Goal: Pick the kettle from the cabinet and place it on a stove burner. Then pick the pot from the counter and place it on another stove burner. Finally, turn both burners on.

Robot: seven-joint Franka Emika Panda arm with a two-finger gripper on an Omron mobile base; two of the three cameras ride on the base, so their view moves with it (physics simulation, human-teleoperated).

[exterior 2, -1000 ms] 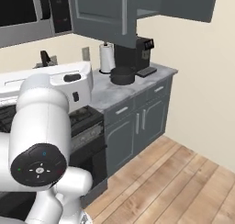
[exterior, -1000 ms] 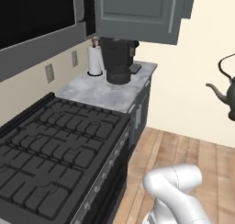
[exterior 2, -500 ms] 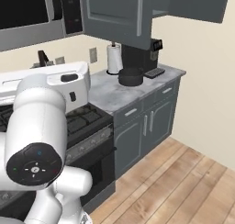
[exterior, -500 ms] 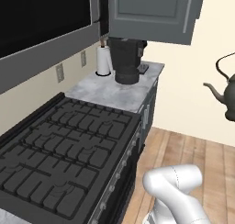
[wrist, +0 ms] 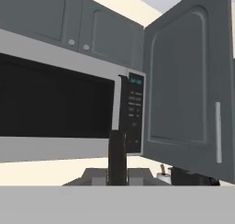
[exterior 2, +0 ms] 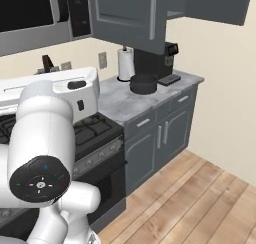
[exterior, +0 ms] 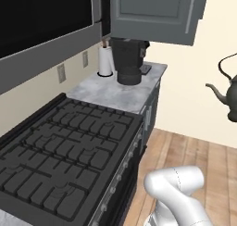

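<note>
**Kettle held in the air beside the stove, pot waiting on the desk**

The small grey-olive metal kettle [exterior: 227, 95], with its thin arched handle and curved spout, hangs in the air at the right edge of the left base view, in front of the cream wall and well apart from the cooktop. The hand [wrist: 117, 165] shows in the hand view as dark fingers pressed together into one upright bar; the fingers are clenched, but what they hold cannot be made out there.

The black cast-iron stove burners [exterior: 65, 151] lie bare across the gas cooktop in the lower left. Just beyond them, the white-grey veined marble desk [exterior: 109, 93] carries the round, low, dark charcoal pot [exterior 2: 143, 83]. The pot stands just in front of a black coffee machine [exterior 2: 156, 63], with a white paper towel roll [exterior 2: 125, 64] near its left.

Above the desk, the dark blue-grey wall cabinet [exterior: 152, 14] stands with its flat-panel door [wrist: 190, 99] swung open. A silver-framed microwave [wrist: 64, 108] sits beside it.
</note>
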